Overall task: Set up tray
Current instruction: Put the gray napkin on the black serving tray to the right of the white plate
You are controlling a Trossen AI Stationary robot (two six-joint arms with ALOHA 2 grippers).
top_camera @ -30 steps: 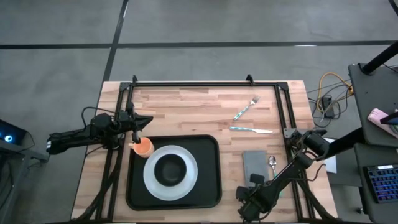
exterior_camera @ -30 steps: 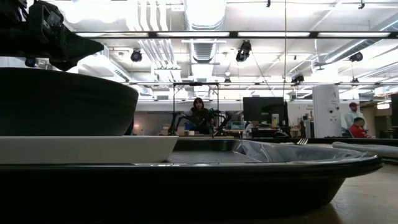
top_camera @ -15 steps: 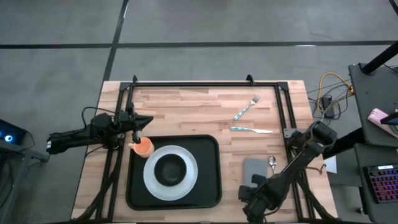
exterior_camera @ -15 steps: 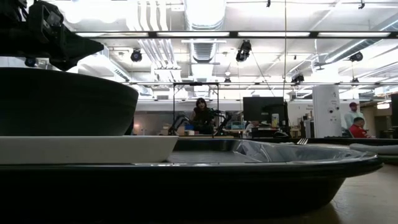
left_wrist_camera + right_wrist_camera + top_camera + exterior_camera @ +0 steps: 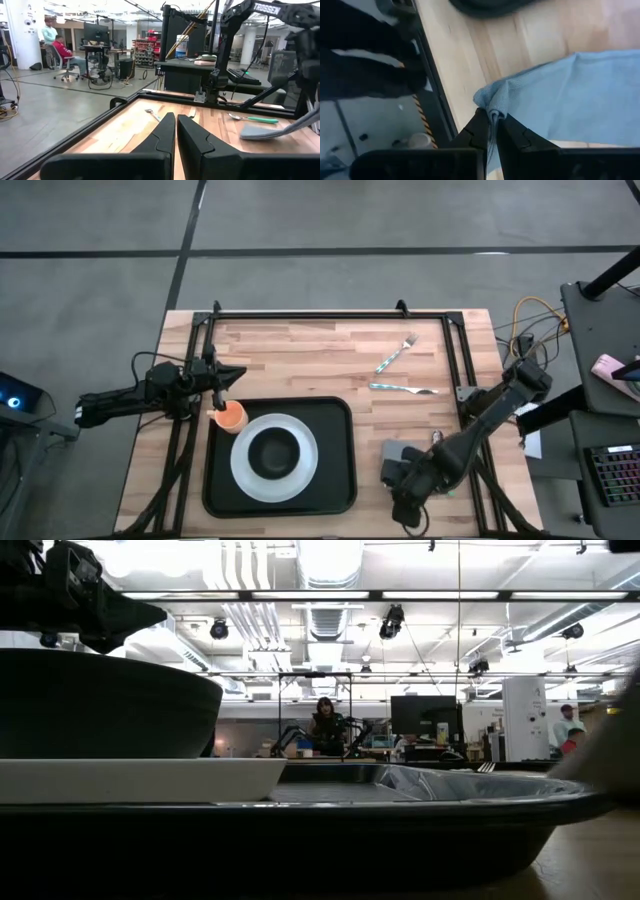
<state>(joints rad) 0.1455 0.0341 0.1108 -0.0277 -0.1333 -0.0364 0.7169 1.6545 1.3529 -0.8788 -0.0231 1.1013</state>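
The black tray [image 5: 337, 438] lies at the table's near middle, carrying a white plate [image 5: 240, 467] with a black bowl [image 5: 274, 452] on it; in the low view the tray rim [image 5: 400, 806] fills the foreground. An orange cup [image 5: 231, 416] stands at the tray's far-left corner. My left gripper [image 5: 238, 374] [image 5: 176, 131] is shut, just past the cup on its far side, touching nothing. My right gripper [image 5: 396, 474] [image 5: 494, 131] is shut on the grey napkin [image 5: 393, 450] [image 5: 570, 95] to the right of the tray. My right gripper pinches the napkin between its two fingers at a bunched corner [image 5: 492, 111]. It comes at it from above, from the table's right side. In the left wrist view the napkin [image 5: 260, 131] rises at the held end while its other end lies on the wood.
A fork [image 5: 397, 352] and a knife [image 5: 402, 388] lie on the far right of the table, and a spoon [image 5: 437, 440] lies right of the napkin. A black frame [image 5: 330, 314] borders the table. People sit in the room beyond.
My right arm has swung its elbow toward the far edge, and its gripper has moved toward the tray. The napkin has been drawn with it a little toward the table's left, its held end bunching up.
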